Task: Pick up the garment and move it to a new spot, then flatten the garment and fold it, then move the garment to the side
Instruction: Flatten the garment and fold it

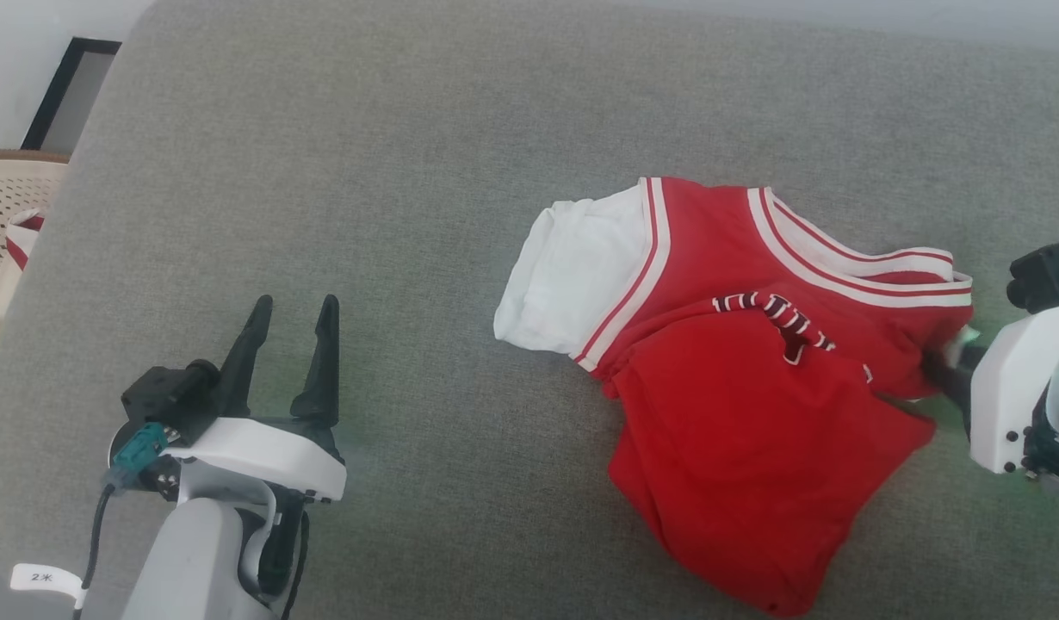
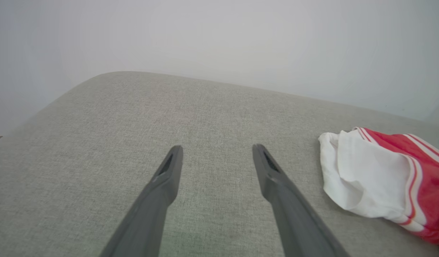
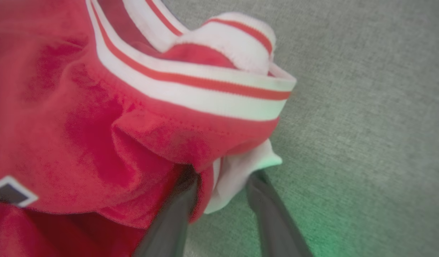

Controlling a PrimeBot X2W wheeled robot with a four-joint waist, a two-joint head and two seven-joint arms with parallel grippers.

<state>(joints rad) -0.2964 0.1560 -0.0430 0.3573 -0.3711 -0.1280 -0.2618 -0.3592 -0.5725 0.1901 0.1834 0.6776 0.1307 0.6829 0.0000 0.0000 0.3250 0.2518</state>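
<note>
My right gripper [image 3: 223,176] sits at the 3 o'clock edge of the head view, fingers apart and straddling a bunched fold of the garment [image 1: 753,387]; one finger is tucked under red cloth, the other lies beside a white flap, and I judge that nothing is pinched yet. The garment lies crumpled on the grey cushion [image 1: 409,215], from centre out toward 4 o'clock, its white sleeve pointing to 9 o'clock. My left gripper [image 1: 295,306] hovers at 8 o'clock, fingers spread and holding nothing, well apart from the shirt.

The risks as I see them: I may close on one thin layer, so that the jersey slips out as I lift; or I may catch too much of the bundle, so that it comes up as a knot and is harder to flatten later. Dragging rather than lifting could snag it on the cushion's weave.

At 9 o'clock, off the cushion, stands a beige basket [image 1: 4,198] with a red-and-white cloth scrap [image 1: 21,237] inside — not mine to take; a dark-framed panel [image 1: 73,95] is at 10 o'clock. Nothing blocks the open cushion.
</note>
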